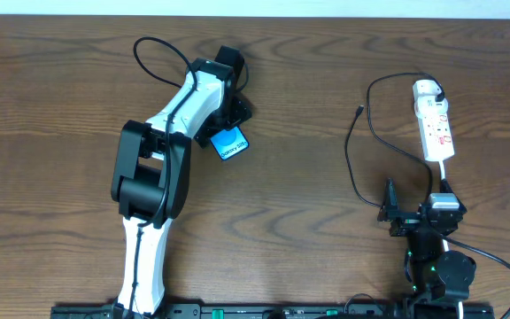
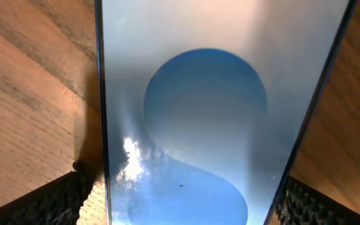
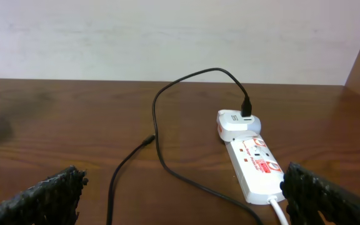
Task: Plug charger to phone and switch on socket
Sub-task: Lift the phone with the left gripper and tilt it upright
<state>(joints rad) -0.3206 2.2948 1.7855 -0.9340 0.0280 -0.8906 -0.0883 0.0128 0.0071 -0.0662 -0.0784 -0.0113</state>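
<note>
The phone (image 1: 229, 144) lies flat on the table, its blue screen (image 2: 199, 125) filling the left wrist view. My left gripper (image 1: 228, 124) is over its far end, open, with a finger along each long edge. A strip of wood shows between the left finger (image 2: 49, 200) and the phone. The socket (image 1: 435, 124) lies at the right with a white adapter (image 3: 236, 124) plugged into it. The charger cable (image 3: 158, 119) loops across the table, its plug tip (image 1: 361, 109) lying free. My right gripper (image 1: 417, 202) sits just short of the socket's near end, open and empty.
The socket's white cord (image 3: 280, 209) runs toward my right arm beside the right finger (image 3: 330, 197). A pale wall (image 3: 167, 37) stands behind the table's far edge. The left arm's black cable (image 1: 162, 53) arcs over the table behind it.
</note>
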